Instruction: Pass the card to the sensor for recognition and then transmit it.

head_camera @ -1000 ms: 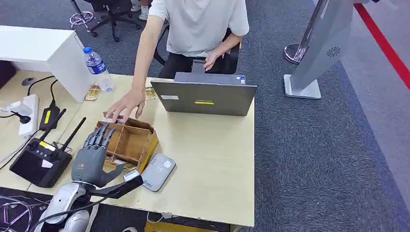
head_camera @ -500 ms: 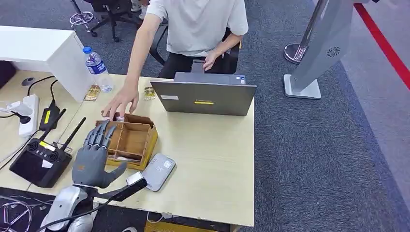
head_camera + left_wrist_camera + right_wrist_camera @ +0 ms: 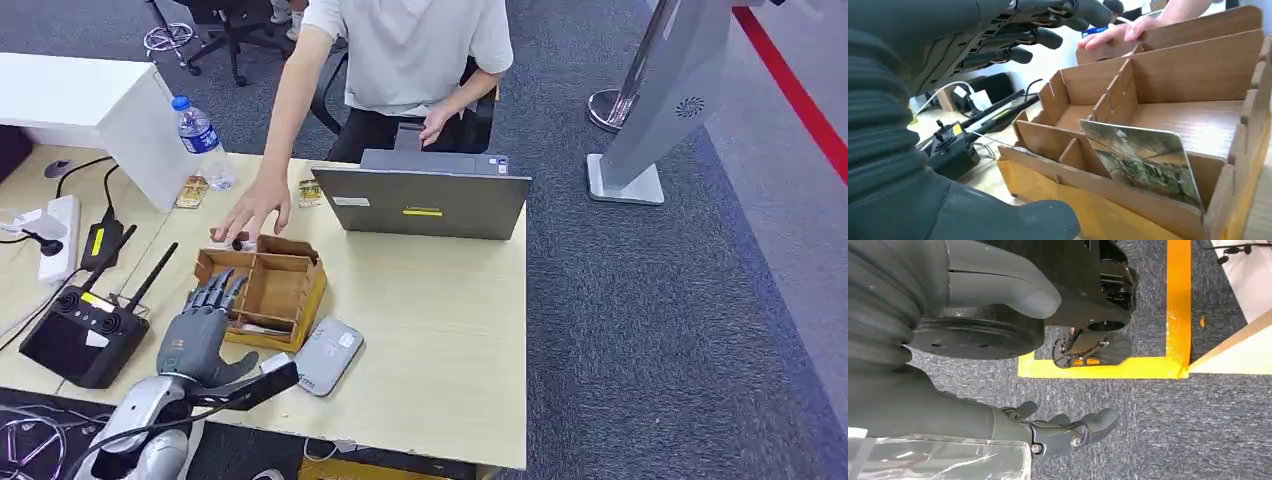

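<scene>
- Left hand [image 3: 198, 330] hovered at the near-left corner of the wooden organizer box [image 3: 283, 290], fingers [image 3: 1040, 37] stretched out and spread apart, holding nothing.
- Right hand [image 3: 1058, 432] hung down over grey carpet with its fingers loosely curled and apart, nothing in it either.
- The card [image 3: 1143, 162] sat propped at a slant in the box's narrow near compartment, leaning on the divider, printed side up. Pretty clear in the left wrist view.
- Grey card reader [image 3: 326, 355] lay flat on the table [image 3: 440, 340], just beside the box's near-right corner.
- A person's hand [image 3: 250, 212] rested on the table touching the box's far edge.
- Further back, an open laptop [image 3: 420, 200] faced the person.
- Off to the left: a black remote controller with antennas [image 3: 85, 325], a water bottle [image 3: 203, 140] and a white power strip [image 3: 58, 235].
</scene>
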